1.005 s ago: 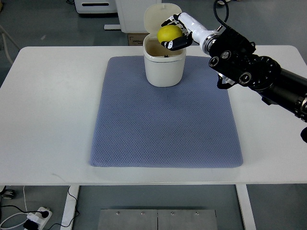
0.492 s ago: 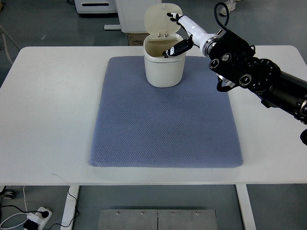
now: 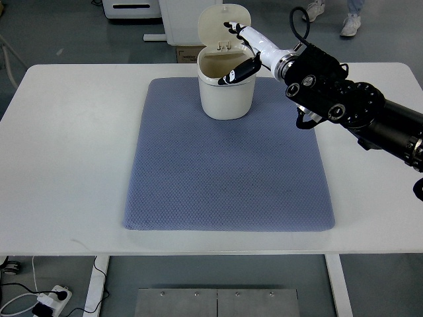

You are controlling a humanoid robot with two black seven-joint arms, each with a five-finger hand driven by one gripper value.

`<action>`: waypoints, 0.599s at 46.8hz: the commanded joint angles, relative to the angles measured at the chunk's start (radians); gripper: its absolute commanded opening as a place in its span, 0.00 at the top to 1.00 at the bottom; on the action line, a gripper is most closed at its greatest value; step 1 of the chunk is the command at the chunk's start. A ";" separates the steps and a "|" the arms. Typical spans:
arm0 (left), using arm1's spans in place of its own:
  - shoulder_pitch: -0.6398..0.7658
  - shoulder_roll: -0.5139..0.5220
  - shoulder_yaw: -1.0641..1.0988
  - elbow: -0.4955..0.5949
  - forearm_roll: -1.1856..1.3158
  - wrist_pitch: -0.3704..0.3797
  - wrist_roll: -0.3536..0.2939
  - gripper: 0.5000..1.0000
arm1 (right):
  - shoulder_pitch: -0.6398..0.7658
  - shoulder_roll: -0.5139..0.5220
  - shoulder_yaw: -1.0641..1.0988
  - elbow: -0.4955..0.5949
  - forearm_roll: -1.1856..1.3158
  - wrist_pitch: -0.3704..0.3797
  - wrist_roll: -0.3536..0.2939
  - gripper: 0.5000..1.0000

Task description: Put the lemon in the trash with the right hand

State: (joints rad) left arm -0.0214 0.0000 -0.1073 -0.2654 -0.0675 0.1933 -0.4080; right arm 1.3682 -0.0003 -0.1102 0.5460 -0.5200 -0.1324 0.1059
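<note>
A cream trash bin (image 3: pixel 226 96) with its lid (image 3: pixel 215 25) flipped up stands at the far middle of the blue-grey mat (image 3: pixel 228 158). My right hand (image 3: pixel 232 53) hovers over the bin's right rim, fingers spread and holding nothing. Its black thumb (image 3: pixel 236 70) reaches down over the rim while the white fingers (image 3: pixel 232 28) point at the lid. No lemon shows anywhere; the bin's inside is only partly visible. The right arm (image 3: pixel 344 102) comes in from the right edge.
The mat lies on a white table (image 3: pixel 66 145). Beyond the far edge are a cardboard box (image 3: pixel 185 53) and white cabinets (image 3: pixel 132 8). A person's shoes (image 3: pixel 350 25) show on the floor at the top right.
A second ago my right hand held the lemon above the bin. The fingers then spread and the lemon dropped out of sight; the hand has since shifted slightly left.
</note>
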 commanded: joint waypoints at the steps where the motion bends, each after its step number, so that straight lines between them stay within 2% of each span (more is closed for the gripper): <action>1: 0.000 0.000 0.000 0.000 0.000 0.000 0.000 0.00 | 0.000 -0.016 0.001 0.009 0.000 0.013 0.001 0.02; 18: 0.000 0.000 0.000 0.000 0.000 0.000 0.000 0.00 | -0.037 -0.159 0.075 0.075 0.017 0.031 0.008 0.02; 28: 0.000 0.000 0.000 0.000 0.000 0.000 0.000 0.00 | -0.104 -0.240 0.204 0.097 0.032 0.039 0.012 0.02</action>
State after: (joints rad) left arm -0.0215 0.0000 -0.1073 -0.2654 -0.0674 0.1933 -0.4083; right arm 1.2855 -0.2219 0.0517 0.6422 -0.4879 -0.0934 0.1169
